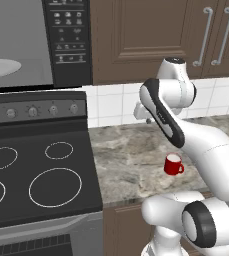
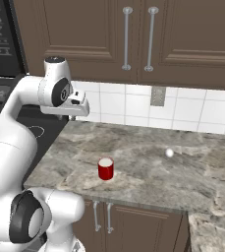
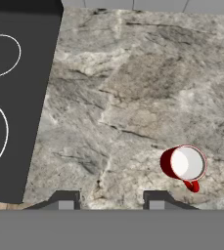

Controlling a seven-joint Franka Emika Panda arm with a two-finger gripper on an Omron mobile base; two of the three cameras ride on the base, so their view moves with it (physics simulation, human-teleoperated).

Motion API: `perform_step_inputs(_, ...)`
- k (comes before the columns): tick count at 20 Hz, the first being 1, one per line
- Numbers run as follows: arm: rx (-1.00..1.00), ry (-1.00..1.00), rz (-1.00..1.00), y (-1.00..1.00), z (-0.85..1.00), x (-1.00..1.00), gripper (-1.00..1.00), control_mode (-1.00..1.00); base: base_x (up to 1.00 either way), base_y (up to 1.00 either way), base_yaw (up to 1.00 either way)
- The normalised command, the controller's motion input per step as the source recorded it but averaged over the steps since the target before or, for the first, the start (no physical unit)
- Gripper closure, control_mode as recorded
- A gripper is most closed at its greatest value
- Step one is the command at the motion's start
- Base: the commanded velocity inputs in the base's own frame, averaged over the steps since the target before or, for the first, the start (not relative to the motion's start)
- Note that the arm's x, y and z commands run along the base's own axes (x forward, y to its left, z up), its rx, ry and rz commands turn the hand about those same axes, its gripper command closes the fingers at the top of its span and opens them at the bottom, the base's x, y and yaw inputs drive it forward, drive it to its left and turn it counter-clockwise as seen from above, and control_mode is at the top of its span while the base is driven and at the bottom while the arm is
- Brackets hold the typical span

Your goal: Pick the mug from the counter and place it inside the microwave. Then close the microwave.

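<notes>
Reach step: gripper, jaws part open and empty, hangs above counter; mug lies off to its side, so shift over, then descend

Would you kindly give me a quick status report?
Claw open, empty, above counter. Mug upright on counter, untouched. Nothing in the way.

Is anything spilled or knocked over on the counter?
No, nothing looks odd. The red mug stands upright on the counter, near its front edge, with no spill around it. The gripper hangs above the counter with nothing between its fingers.
</notes>
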Motion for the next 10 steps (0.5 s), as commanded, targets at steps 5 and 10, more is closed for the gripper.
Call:
perform_step_inputs(5, 0.0, 0.0, 0.0, 0.0, 0.0, 0.0, -1.0, -1.0, 0.0, 0.0, 0.0)
perform_step_inputs(10, 0.0, 0.01, 0.0, 0.0, -0.01, 0.0, -1.0, -1.0, 0.0, 0.0, 0.0)
